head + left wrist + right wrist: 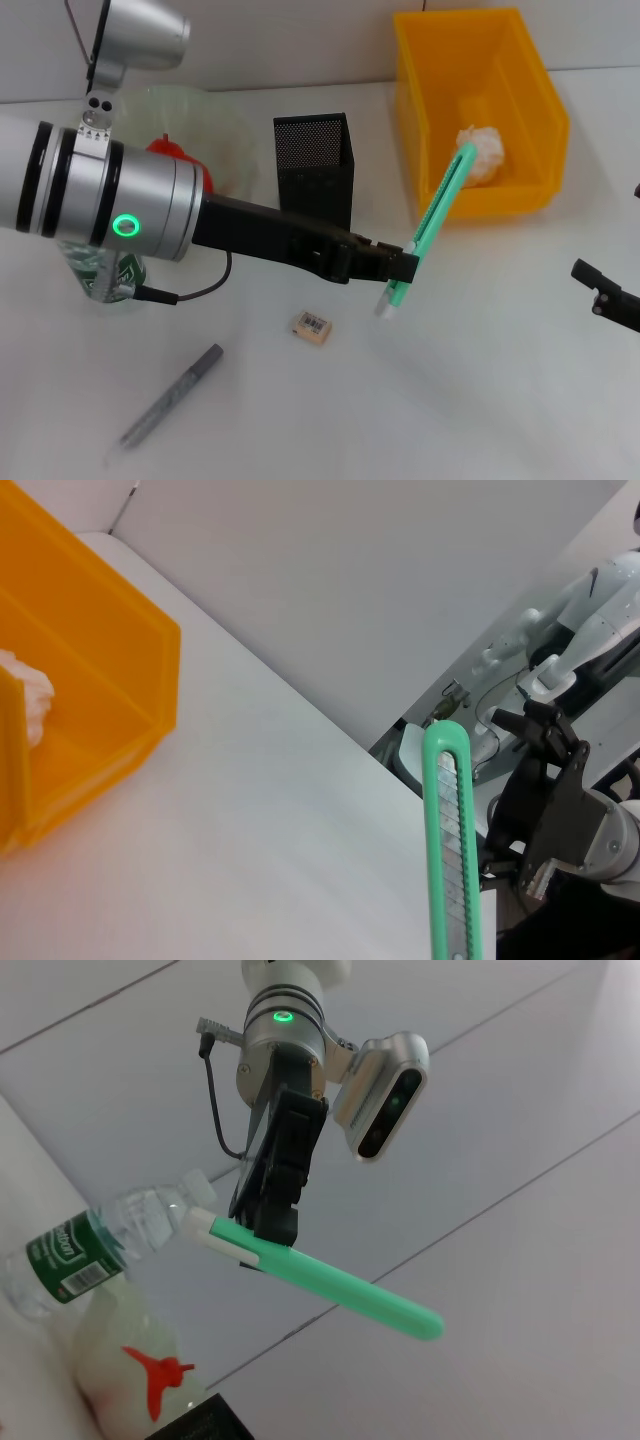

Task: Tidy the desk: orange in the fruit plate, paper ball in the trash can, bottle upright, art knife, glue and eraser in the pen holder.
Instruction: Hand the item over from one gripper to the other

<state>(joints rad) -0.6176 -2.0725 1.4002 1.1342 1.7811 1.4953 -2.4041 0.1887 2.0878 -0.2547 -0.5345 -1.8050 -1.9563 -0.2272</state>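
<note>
Head view is showing the left gripper at frame centre, clamped on the art knife, a green utility cutter that it is holding lifted off the bench at a slant, its top end leaning toward the trash can in the upper right. The pen holder is standing just left of the knife, but handing the knife over to the right gripper is looking like the step in hand.

Tallying up: the paper ball is lying inside the yellow trash can, so that item is looking done. A red thing is peeking out behind the arm and seems to be sitting in the fruit plate at upper left. The bottle is showing upright beside the plate in the right wrist view, mostly hidden by the arm from the head camera.

Still waiting on the bench: the eraser lying below the gripper, and a grey pen-like stick at lower left, possibly the glue. So the three small items are not yet in the holder.

The right gripper is sitting at the right edge, open.
</note>
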